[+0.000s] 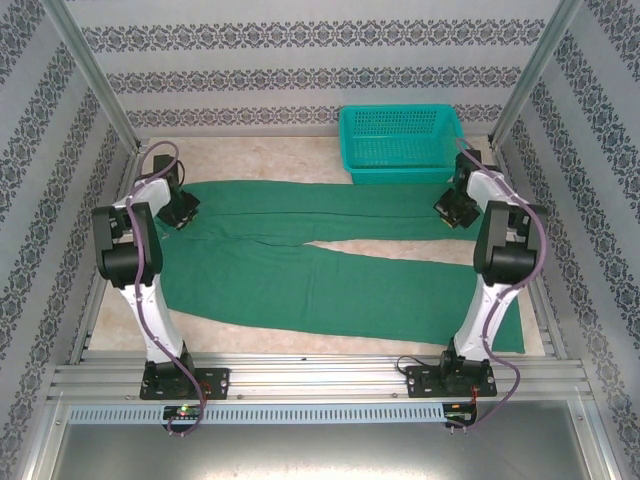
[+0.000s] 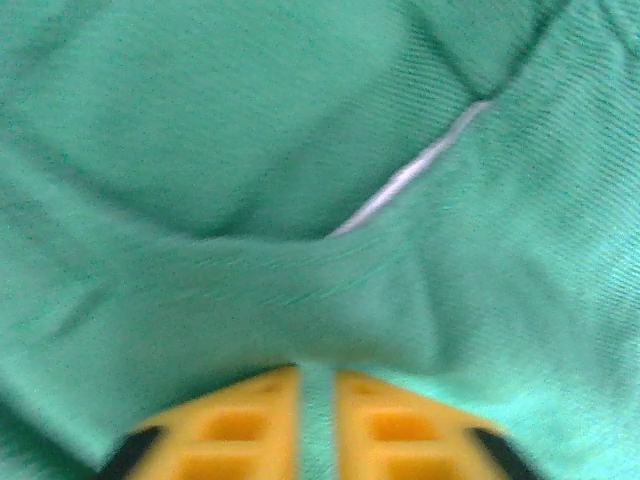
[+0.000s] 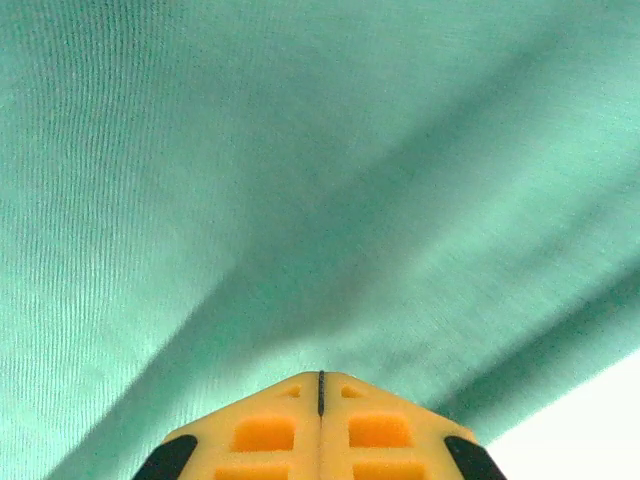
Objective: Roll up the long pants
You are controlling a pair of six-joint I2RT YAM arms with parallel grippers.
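The long pants (image 1: 300, 285) lie spread flat across the table, dark green, waist at the left and the two legs running right. My left gripper (image 1: 183, 212) is down at the waist's far corner. In the left wrist view its jaws (image 2: 316, 372) stand a narrow gap apart, with a raised fold of the cloth (image 2: 250, 290) at the tips and cloth showing in the gap. My right gripper (image 1: 452, 212) is at the far leg's end. In the right wrist view it (image 3: 320, 376) is shut, and the cloth (image 3: 300, 160) pulls into creases toward its tips.
A teal mesh basket (image 1: 400, 140) stands at the back right, just beyond the far leg. Patterned walls and metal posts close in the table (image 1: 270, 160) on three sides. A pale sliver of table (image 2: 410, 175) shows between cloth folds.
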